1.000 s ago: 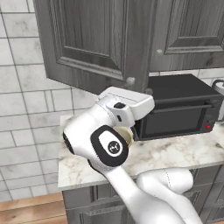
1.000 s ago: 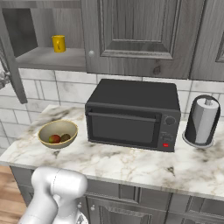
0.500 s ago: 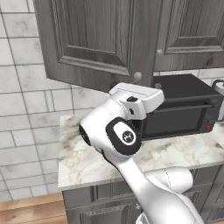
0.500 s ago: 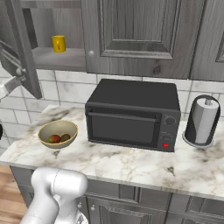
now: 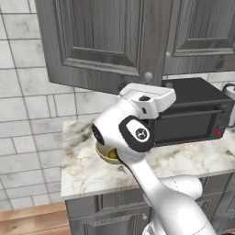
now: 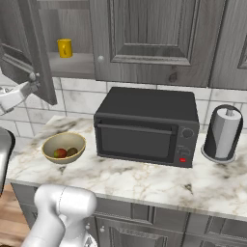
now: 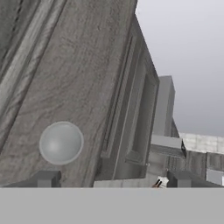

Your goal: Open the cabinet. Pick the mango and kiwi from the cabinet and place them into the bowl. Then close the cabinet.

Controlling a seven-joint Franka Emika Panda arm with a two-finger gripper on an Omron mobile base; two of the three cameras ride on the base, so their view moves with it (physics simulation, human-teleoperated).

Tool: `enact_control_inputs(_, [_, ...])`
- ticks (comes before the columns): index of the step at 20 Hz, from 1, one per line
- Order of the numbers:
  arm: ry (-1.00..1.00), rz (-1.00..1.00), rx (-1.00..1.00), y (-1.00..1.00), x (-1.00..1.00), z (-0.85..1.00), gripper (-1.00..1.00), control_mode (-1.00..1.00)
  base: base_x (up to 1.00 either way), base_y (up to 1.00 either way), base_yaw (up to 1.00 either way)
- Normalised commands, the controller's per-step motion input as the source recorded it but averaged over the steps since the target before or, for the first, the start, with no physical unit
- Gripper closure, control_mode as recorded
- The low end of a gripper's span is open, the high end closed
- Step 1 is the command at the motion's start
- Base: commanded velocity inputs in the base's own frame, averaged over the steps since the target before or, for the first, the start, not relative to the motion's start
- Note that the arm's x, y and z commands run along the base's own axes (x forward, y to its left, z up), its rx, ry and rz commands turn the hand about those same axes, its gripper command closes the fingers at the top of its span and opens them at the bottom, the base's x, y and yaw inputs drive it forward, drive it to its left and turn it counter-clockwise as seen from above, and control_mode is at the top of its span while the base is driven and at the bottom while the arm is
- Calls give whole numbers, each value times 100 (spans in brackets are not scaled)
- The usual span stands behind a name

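Pretty much the home stretch: mango (image 6: 60,153) and kiwi (image 6: 72,151) sit in the bowl (image 6: 63,147) on the counter, only the cabinet (image 6: 34,58) door's left ajar, gripper (image 7: 109,180) spread apart, empty, just by its knob (image 7: 61,143).

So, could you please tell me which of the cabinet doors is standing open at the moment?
The leftmost cabinet door is open: it swings out from the shelf with the yellow cup. The door beside it sits flush and shut.
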Motion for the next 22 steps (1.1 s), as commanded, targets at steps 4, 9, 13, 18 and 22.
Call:
enact_control_inputs(4, [0, 4, 0, -12, 50, -16, -100, -100, 0, 0, 0])
enact_control_inputs(9, [0, 2, 0, -12, 53, -11, -100, -100, 0, 0, 0])
enact_control_inputs(13, [0, 2, 0, -13, 53, -6, -100, -100, 0, 0, 0])
enact_control_inputs(18, [0, 4, 0, -14, 56, -6, -100, -100, 0, 0, 0])
enact_control_inputs(22, [0, 3, 0, -14, 47, -6, -100, -100, 0, 0, 0])
